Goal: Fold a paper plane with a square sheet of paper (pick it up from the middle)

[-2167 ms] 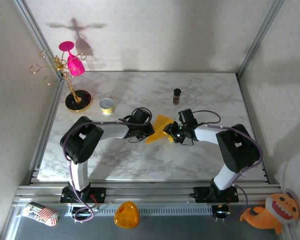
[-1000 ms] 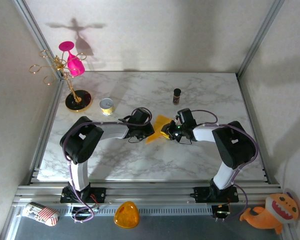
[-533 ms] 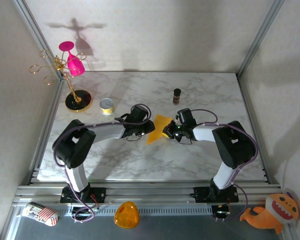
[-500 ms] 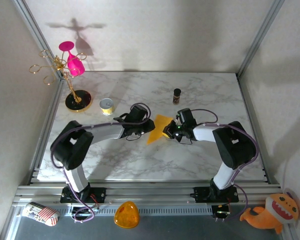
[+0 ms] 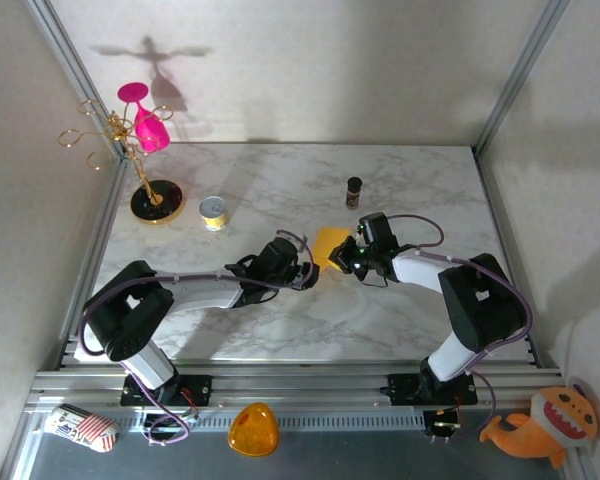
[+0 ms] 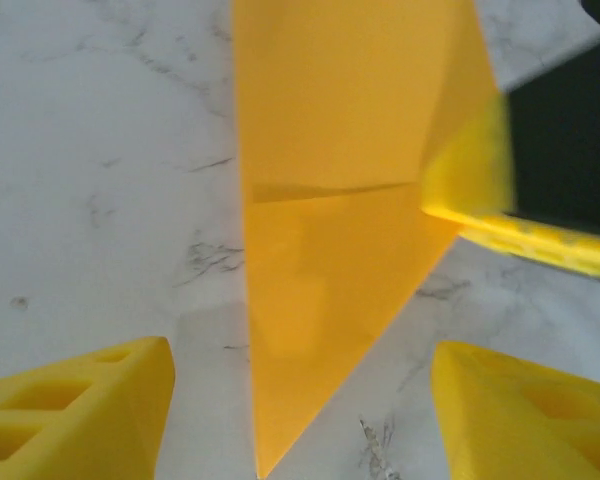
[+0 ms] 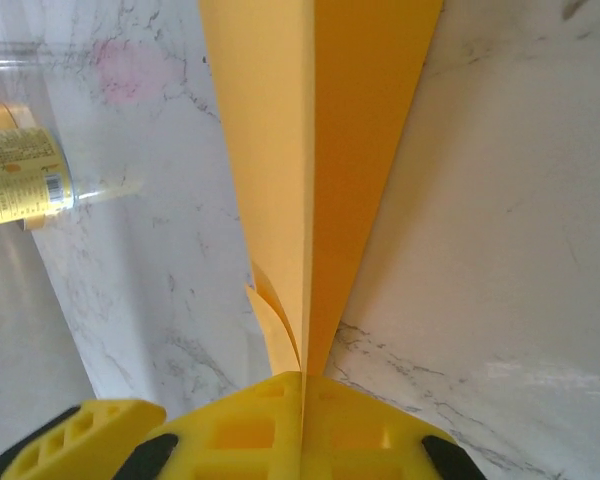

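Top view first: the right gripper (image 5: 343, 256) is pinching the square sheet of paper (image 5: 329, 242), which is looking like a creased orange-yellow wedge, out around the middle of the table (image 5: 280, 180). The left gripper (image 5: 306, 272) is sitting just beside the paper on its near-left side, jaws spread and gripping nothing. A small bottle (image 5: 353, 192) is standing just behind the paper, and a yellow tin (image 5: 213, 212) is sitting well off to the left.

Left wrist cam: the left gripper (image 6: 300, 380) is standing wide open, and the paper's (image 6: 320, 280) pointed end is hanging between the fingers (image 6: 90, 420) without touching either one. Can't tell if the paper is touching the table.

Right wrist cam: the right gripper (image 7: 302, 385) is squeezing tight on the paper (image 7: 320, 150), which is standing edge-on along its crease.
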Available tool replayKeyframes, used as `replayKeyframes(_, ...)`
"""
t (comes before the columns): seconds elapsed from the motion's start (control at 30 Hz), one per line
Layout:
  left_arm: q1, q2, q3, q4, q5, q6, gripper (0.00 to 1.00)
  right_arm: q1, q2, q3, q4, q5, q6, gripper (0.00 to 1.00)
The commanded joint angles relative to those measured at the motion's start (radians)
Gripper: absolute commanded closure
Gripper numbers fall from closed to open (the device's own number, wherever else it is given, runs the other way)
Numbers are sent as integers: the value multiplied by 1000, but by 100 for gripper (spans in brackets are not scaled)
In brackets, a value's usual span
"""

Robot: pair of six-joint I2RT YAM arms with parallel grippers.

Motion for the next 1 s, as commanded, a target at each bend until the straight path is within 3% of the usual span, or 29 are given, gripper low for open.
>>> replayKeyframes(0.0, -51, -12, -12, 107, -90, 216, 31, -11, -24, 6, -35, -3, 30, 98)
replayKeyframes(0.27, -124, 104, 41, 140, -214, 406, 33, -25, -36, 15, -55, -32, 56, 96)
replayKeyframes(0.43, -139, 169, 70, 159, -223, 478, 36, -33, -47, 20, -71, -46, 61, 96)
replayKeyframes(0.97, -141, 244, 72, 210, -219, 541, 60, -50, -36, 17, -85, -83, 84, 93)
